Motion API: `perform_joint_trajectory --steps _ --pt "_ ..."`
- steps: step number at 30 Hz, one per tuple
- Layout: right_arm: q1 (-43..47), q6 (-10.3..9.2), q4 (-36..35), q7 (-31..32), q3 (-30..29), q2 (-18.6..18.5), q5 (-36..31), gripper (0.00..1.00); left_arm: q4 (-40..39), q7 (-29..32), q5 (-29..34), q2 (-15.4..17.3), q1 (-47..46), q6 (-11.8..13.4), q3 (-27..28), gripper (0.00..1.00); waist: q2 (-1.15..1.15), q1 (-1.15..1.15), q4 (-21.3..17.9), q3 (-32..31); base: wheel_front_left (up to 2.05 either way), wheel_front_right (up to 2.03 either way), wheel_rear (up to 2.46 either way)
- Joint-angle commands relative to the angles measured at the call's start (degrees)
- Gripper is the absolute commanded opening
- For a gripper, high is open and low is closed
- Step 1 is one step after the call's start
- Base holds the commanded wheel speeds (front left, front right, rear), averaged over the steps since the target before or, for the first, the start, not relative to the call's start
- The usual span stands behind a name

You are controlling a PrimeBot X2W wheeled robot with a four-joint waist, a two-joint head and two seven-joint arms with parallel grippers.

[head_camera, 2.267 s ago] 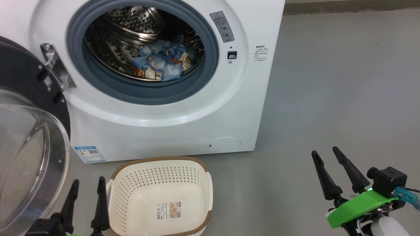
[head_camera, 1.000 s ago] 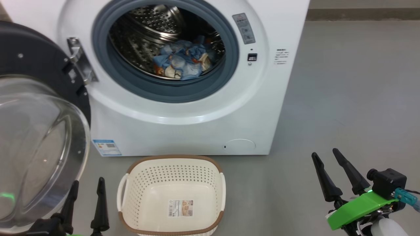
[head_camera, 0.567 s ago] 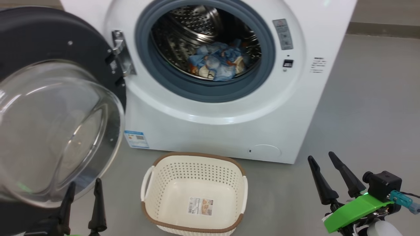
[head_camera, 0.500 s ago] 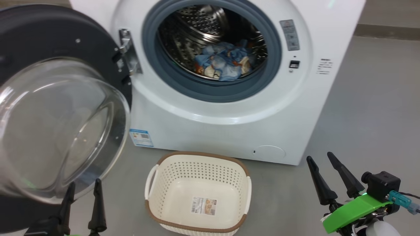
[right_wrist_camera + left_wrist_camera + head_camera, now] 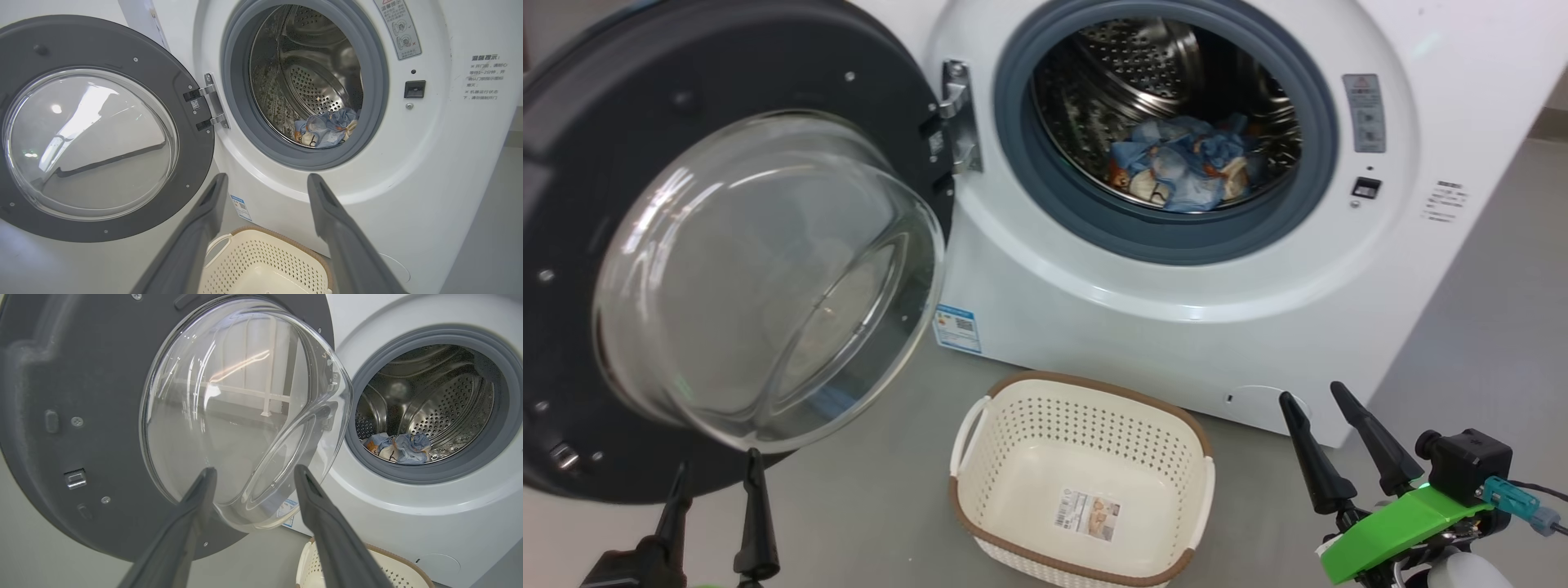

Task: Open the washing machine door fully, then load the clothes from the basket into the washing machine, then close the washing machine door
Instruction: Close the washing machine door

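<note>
The washing machine (image 5: 1176,327) stands with its door (image 5: 572,204) swung wide to the left on its hinge, the glass bowl (image 5: 768,278) bulging toward me. The light blue clothes (image 5: 1176,163) lie in the steel drum; they also show as clothes (image 5: 396,447) and clothes (image 5: 327,128) in the wrist views. The cream basket (image 5: 1082,482) sits empty on the floor before the machine. My left gripper (image 5: 715,461) is open at the lower left, just below the door's glass. My right gripper (image 5: 1311,392) is open at the lower right, right of the basket. Neither holds anything.
Grey floor (image 5: 1486,351) runs to the right of the machine. The open door (image 5: 81,416) takes up the space on the left, close to my left fingers (image 5: 192,506). A round flap (image 5: 1258,396) sits low on the machine's front.
The whole head view has swung left, so the door now shows almost whole and the machine sits further right. Both grippers stay open; door, basket and clothes have not visibly moved.
</note>
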Motion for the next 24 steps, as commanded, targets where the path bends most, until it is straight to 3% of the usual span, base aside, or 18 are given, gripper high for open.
perform_joint_trajectory --steps 1,12,24 --pt "-0.19 0.09 -1.13 -0.28 0.93 -0.37 0.65 1.00 -1.43 -0.36 0.80 0.89 -0.60 0.54 2.13 1.00 0.00 0.00 1.83 -0.22 0.00 0.00 0.00" --pt "-0.03 0.09 -1.01 -0.28 1.22 -0.01 0.54 1.00 -1.07 -0.18 0.58 1.30 -0.72 1.32 2.29 1.00 0.00 0.00 5.94 -0.63 0.00 0.00 0.00" --pt "-0.05 0.09 -0.96 -0.28 1.93 0.12 0.65 1.00 -1.23 -0.22 0.53 1.65 -0.47 1.98 2.22 1.00 0.00 0.00 7.04 -0.74 0.00 0.00 0.00"
